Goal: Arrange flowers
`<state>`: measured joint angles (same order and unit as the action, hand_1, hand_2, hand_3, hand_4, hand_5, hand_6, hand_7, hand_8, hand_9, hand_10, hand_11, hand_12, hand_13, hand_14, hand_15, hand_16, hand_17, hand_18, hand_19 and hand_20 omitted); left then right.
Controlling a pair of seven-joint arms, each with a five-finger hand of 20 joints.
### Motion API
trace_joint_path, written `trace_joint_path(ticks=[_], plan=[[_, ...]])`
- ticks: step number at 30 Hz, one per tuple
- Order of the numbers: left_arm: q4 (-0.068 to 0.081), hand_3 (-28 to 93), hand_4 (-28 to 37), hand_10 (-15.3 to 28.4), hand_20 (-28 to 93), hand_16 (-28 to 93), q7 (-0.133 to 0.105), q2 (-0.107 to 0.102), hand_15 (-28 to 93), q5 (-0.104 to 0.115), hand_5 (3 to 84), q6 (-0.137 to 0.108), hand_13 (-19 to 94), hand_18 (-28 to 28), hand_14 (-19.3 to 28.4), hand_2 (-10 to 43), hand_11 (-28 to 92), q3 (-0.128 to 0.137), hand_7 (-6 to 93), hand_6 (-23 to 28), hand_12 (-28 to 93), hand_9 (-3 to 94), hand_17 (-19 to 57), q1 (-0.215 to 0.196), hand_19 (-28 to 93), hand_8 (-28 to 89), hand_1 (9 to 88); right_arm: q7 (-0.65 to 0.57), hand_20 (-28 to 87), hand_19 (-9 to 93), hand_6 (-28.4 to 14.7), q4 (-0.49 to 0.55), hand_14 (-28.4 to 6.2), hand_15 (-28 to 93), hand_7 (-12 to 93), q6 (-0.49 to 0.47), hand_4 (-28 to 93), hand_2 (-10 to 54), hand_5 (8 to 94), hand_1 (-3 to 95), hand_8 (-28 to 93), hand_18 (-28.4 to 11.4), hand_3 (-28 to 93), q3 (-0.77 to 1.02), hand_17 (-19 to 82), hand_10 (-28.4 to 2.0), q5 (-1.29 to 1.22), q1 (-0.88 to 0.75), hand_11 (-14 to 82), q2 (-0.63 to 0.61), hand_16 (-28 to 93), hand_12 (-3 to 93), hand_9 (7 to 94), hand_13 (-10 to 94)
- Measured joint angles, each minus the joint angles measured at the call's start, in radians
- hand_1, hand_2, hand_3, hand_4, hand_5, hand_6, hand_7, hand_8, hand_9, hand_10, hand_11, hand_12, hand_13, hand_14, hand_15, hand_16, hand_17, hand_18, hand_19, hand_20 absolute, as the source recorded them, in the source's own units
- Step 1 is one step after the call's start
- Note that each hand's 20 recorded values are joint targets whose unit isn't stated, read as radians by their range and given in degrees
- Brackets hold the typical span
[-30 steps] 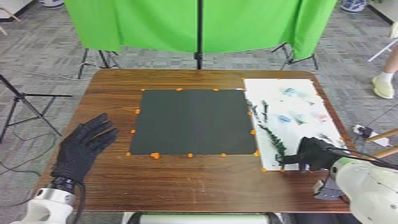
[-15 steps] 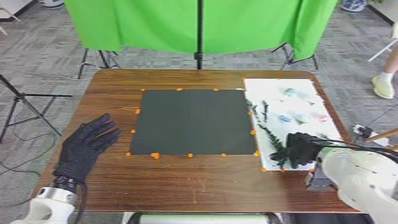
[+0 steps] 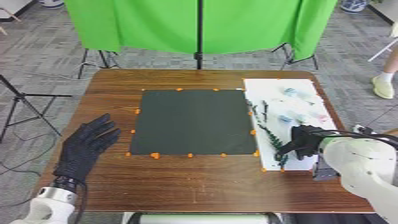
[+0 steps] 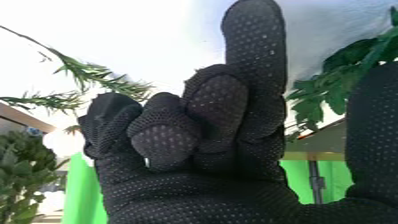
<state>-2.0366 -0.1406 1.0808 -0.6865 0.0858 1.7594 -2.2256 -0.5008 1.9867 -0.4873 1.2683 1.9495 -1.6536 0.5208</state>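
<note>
My right hand (image 3: 305, 142) is over the near part of the white sheet (image 3: 278, 95), beside a long green sprig (image 3: 273, 141). Smaller dark sprigs (image 3: 265, 109) and pale flowers (image 3: 289, 92) lie farther up the sheet. In the right wrist view, my right hand (image 4: 204, 187) has one finger straight and its thumb apart from it, the other fingers bent. Green leaves (image 4: 342, 75) show behind that gap, and thin sprigs (image 4: 89, 72) lie on the other side. My left hand (image 3: 87, 145) hovers with relaxed fingers left of the black board (image 3: 191, 122).
Orange marks (image 3: 155, 155) line the board's edges on the brown wooden table (image 3: 178, 185). A green cloth (image 3: 151, 25) hangs on a stand behind the table. The white sheet runs along the board's right side.
The right hand has moved forward along the sheet, away from its near edge, exposing more of the sprig's near end. The left hand has stayed in place.
</note>
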Motion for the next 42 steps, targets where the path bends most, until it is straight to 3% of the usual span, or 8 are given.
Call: trace_joint_path(ticks=[11,19,25,26,30,37,42], plan=[[0.000,69,-27.4,12.8,6,-2,0.000,0.000,36,0.000,35.9,0.000,25,21.0,16.0,0.1,24,-0.001,19.2,4.8,17,31.8,-7.9,0.000,51,-8,23.5,0.002,61,93,0.6,0.033,-12.5,79,43,-0.025,-28,-4.0,86.8,22.4,-13,-22.4,68,0.032,45,-11.5,-0.025,-0.022,55.9,0.038,33,34.5,88.4,77],[0.000,69,-27.3,12.8,6,-1,0.002,0.001,37,0.000,36.0,0.000,25,21.0,16.1,0.2,24,-0.002,19.2,4.8,17,31.8,-7.9,0.000,51,-8,23.5,-0.033,60,93,0.8,0.026,-12.3,79,43,-0.048,-28,-3.7,86.5,25.1,-13,-22.3,68,-0.040,45,-11.4,0.002,0.035,55.7,0.049,33,34.6,88.4,77],[0.000,69,-27.3,12.9,6,-1,0.005,0.002,37,0.000,36.0,0.000,25,21.1,16.1,0.3,24,-0.003,19.2,4.8,17,31.8,-8.0,0.000,51,-8,23.5,-0.053,57,93,0.9,0.019,-10.9,79,45,-0.061,-28,-8.8,81.1,33.9,-14,-21.0,71,-0.059,43,-10.0,0.002,0.055,56.6,0.060,33,35.5,84.3,75],[0.000,69,-27.4,12.9,6,-1,0.005,0.002,37,0.000,36.0,0.000,25,21.1,16.1,0.3,24,-0.003,19.2,4.8,17,31.8,-8.0,0.001,51,-8,23.5,-0.059,57,93,0.8,0.019,-10.7,79,47,-0.068,-28,-9.2,79.3,35.4,-12,-20.8,72,-0.064,43,-9.8,0.002,0.061,57.5,0.062,34,35.6,82.9,74],[0.001,69,-27.3,12.9,6,-1,0.007,0.003,37,0.000,36.0,0.000,25,21.1,16.1,0.3,24,-0.004,19.3,4.8,17,31.8,-7.9,0.001,51,-8,23.5,-0.090,53,93,0.6,0.024,-10.1,80,55,-0.135,-28,-9.5,68.1,40.8,13,-19.6,67,-0.069,39,-9.6,0.002,0.083,61.5,0.081,34,36.9,77.2,70],[0.001,69,-27.3,12.8,6,-1,0.009,0.004,37,0.000,36.0,0.000,25,21.1,16.1,0.4,24,-0.003,19.2,4.8,17,31.8,-8.0,0.001,51,-8,23.6,-0.194,52,93,3.2,0.028,-9.6,81,69,-0.213,-28,-9.5,63.3,47.7,19,-19.7,67,-0.044,39,-9.6,-0.119,0.101,65.0,0.116,34,38.9,76.0,70],[0.001,69,-27.3,12.8,6,-1,0.009,0.005,37,0.000,36.0,0.000,25,21.0,16.1,0.5,24,-0.002,19.3,4.8,17,31.8,-7.9,0.000,51,-8,23.5,-0.189,55,93,0.2,0.028,-8.9,82,69,-0.216,-28,-9.5,65.1,46.5,22,-20.1,77,-0.039,42,-9.0,-0.118,0.095,66.0,0.116,34,40.6,78.6,73]])
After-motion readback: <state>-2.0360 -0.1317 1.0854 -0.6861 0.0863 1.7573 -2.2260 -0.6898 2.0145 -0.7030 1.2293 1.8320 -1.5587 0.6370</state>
